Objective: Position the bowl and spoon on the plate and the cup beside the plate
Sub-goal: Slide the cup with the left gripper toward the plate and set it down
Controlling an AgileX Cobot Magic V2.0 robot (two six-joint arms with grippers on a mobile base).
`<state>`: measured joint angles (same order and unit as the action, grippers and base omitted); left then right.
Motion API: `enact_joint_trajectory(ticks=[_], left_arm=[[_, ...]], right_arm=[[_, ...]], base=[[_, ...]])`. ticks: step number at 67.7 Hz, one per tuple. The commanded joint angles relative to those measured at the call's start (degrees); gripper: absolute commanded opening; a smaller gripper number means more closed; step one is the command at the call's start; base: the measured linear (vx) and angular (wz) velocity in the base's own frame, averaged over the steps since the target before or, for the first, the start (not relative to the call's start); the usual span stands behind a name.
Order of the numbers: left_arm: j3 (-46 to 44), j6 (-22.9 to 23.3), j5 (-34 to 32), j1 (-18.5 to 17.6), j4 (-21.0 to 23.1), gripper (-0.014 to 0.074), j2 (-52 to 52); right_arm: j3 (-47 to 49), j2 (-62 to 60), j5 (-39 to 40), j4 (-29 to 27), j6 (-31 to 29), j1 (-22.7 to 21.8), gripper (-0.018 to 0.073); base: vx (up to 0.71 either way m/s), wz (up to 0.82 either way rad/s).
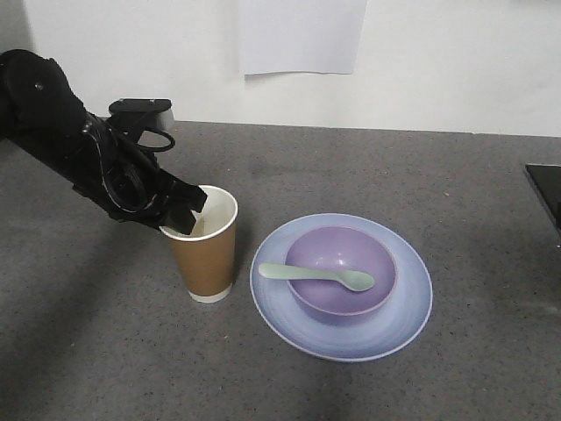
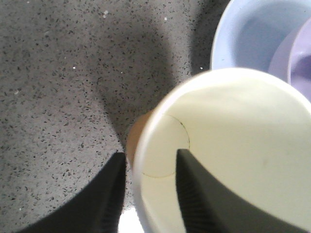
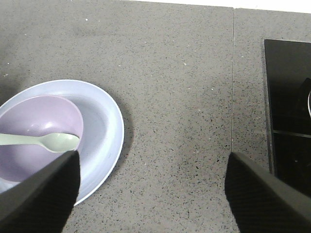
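The brown paper cup stands upright on the grey tabletop, just left of the pale blue plate. On the plate sits the purple bowl, and the mint spoon lies across its rim. My left gripper straddles the cup's left rim. In the left wrist view, one finger is inside the cup and one outside, both a little apart from the wall, so the gripper is open. My right gripper hangs open over bare table right of the plate, with the bowl and spoon at its left.
A black flat panel lies at the table's right edge, also seen in the right wrist view. A white sheet hangs on the back wall. The left arm reaches in from the far left.
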<state>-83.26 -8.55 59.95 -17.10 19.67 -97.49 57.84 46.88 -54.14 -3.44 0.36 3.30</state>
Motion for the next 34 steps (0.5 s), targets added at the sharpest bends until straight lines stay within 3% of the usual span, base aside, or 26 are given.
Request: enact_joint_trajectory(ticks=[1, 16, 34], left_arm=[[-1.4, 0.4, -1.9, -0.3, 1.7, 0.0366, 2.2], [-1.4, 0.5, -2.4, -0.3, 1.7, 0.0509, 2.5], [-1.6, 0.5, -3.9, -0.3, 1.7, 0.0531, 4.1]], right_arm=[[1.5, -0.1, 3.9, 0.3, -0.4, -0.2, 0.0582], [1.5, -0.1, 3.9, 0.3, -0.4, -0.2, 0.0582], [1.5, -0.1, 3.8, 0.3, -0.4, -0.2, 0.0582]], base=[[0.00, 0.00], [0.00, 0.00], [0.00, 0.00]])
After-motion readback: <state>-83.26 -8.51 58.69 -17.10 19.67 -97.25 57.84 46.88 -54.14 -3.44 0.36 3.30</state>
